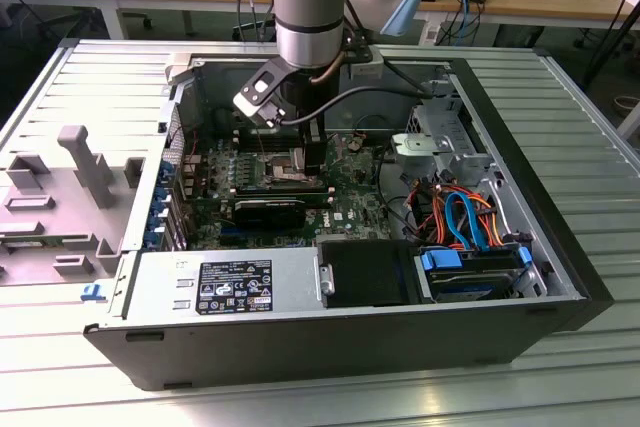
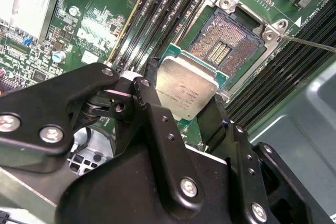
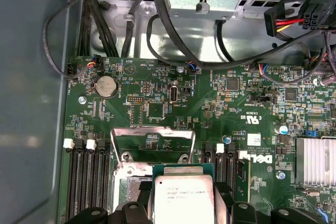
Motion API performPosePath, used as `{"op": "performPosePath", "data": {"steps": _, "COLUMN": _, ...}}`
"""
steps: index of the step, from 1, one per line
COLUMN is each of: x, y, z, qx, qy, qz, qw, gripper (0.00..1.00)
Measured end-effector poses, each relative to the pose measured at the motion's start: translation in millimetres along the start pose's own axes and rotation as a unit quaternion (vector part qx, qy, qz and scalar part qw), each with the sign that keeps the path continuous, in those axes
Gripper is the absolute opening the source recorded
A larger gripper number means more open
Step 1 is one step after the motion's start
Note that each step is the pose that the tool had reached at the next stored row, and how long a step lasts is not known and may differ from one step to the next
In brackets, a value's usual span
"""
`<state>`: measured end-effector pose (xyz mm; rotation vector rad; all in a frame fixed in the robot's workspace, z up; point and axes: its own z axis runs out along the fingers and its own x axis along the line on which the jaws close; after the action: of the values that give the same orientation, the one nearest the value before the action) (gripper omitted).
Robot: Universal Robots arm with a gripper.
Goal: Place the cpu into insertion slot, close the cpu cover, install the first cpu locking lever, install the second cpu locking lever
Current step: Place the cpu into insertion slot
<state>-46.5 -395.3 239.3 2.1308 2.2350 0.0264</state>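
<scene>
plainly the cpu (image 2: 186,90) hangs level over the insertion slot (image 2: 223,45), seemingly not yet seated, with the gripper (image 2: 182,100) clamped on its edges so the contacts stay untouched; the cpu cover (image 3: 152,140) stands flipped open, baring the socket.

Your exterior view looks down from high and well back onto the open computer case (image 1: 300,347), the arm (image 1: 310,7) hanging over its middle. Your first wrist view faces straight down on the motherboard (image 3: 157,108) from near. Your second wrist view slants in closer, past the gripper (image 2: 184,100). Both wrist views share the cpu (image 2: 186,85) (image 3: 182,200) and the insertion slot (image 2: 223,43) (image 3: 131,190).
</scene>
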Motion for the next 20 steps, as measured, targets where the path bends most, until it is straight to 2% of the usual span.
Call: {"op": "performPosePath", "data": {"steps": 20, "x": 0.1, "y": -0.2, "z": 3.9, "qx": 0.0000, "qy": 0.0000, "qz": 0.000, "qw": 1.0000, "gripper": 0.55}}
